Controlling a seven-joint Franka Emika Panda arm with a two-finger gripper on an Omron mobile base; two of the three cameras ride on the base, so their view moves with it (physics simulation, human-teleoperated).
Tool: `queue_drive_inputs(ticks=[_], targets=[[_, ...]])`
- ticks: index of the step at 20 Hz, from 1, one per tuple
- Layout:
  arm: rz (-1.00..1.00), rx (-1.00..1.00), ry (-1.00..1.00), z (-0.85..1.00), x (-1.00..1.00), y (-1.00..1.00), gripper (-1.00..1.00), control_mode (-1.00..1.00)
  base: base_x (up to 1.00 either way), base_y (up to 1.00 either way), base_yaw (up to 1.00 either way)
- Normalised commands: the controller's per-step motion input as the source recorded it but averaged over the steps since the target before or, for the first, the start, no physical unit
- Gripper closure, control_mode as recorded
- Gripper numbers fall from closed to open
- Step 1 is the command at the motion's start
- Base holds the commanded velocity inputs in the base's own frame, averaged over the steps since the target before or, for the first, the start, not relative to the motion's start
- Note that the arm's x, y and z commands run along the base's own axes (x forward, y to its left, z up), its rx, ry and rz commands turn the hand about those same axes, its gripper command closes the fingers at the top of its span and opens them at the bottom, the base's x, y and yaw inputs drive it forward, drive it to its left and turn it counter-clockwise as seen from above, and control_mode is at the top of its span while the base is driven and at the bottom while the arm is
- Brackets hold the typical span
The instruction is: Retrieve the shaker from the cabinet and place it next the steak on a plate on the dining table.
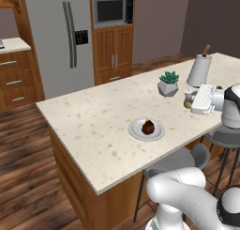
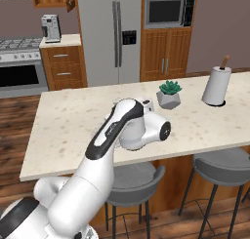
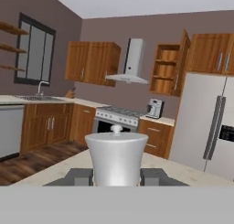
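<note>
beige speckled dining table [image 1: 93, 126], dark brown steak [image 1: 148, 127]

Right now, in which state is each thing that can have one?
gripper: shut on the shaker, above the dining table.
steak: lying on the plate.
cabinet: door open.
fridge: doors shut.
microwave: door shut.

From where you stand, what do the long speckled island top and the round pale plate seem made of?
The beige speckled island top looks like polished stone: mottled brown flecks, crisp square edge, on a brown wood-grained base. The round grey-white plate under the dark steak looks like glazed ceramic, smooth and plain, though plastic is possible.
</note>
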Motion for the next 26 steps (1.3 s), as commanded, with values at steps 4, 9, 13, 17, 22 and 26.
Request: queue_drive_inputs(ticks=[4,9,13,17,22,26], targets=[[0.0,0.06,0.1,0.0,0.19,-0.1,1.0,-1.0,0.0,0.0,0.0],[0.0,0.09,0.1,-0.08,0.12,-0.21,1.0,-1.0,0.0,0.0,0.0],[0.0,0.13,0.15,-0.22,0.09,-0.2,1.0,-1.0,0.0,0.0,0.0],[0.0,0.08,0.1,-0.25,0.11,-0.04,1.0,-1.0,0.0,0.0,0.0],[0.01,0.01,0.03,-0.17,0.15,0.0,1.0,-1.0,0.0,0.0,0.0],[0.01,0.0,0.0,-0.2,0.14,0.0,1.0,-1.0,0.0,0.0,0.0]])
